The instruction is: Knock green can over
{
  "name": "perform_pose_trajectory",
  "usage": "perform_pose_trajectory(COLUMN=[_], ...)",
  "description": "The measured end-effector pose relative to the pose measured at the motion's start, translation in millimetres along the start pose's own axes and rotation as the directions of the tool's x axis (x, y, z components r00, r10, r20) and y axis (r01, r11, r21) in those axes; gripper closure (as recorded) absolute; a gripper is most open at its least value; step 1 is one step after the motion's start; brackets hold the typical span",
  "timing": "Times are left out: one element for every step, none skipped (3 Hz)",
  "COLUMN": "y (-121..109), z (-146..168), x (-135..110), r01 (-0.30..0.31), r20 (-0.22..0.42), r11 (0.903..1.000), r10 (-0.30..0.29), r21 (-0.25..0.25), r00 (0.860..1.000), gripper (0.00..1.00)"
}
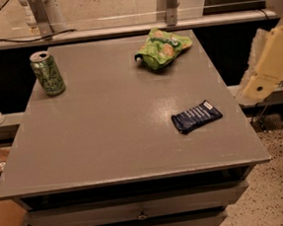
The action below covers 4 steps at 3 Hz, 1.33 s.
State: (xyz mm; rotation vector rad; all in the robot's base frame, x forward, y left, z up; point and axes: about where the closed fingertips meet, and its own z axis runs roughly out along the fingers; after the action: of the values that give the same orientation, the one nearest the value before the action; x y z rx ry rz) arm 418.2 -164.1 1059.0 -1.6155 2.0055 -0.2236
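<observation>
The green can (pixel 47 72) stands upright near the far left corner of the grey table (pixel 114 137). It is light green with darker print and a silver top. My gripper is in view. Its cream-coloured fingers show, at the right edge of the camera view beyond the table's right side and far from the can.
A soft green snack bag (pixel 163 47) lies at the far middle-right of the table. A dark blue packet (pixel 196 116) lies at the right. Drawers (pixel 140 209) sit below the tabletop. A rail and glass panel (pixel 124 30) run behind, and a cardboard box (pixel 5 221) is on the floor at left.
</observation>
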Motion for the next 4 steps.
perform_pose_trajectory(y=[4, 4, 9, 17], z=[22, 54, 95, 130], x=[-38, -79, -124, -164], r01=[-0.052, -0.084, -0.104, -0.116], r20=[0.117, 0.2, 0.264, 0.301], r11=[0.9986, 0.9964, 0.9946, 0.9931], r10=[0.053, 0.083, 0.1, 0.116], r21=[-0.011, -0.001, -0.002, -0.018], r00=[0.992, 0.976, 0.959, 0.947], gripper=[0.0, 0.0, 0.0, 0.0])
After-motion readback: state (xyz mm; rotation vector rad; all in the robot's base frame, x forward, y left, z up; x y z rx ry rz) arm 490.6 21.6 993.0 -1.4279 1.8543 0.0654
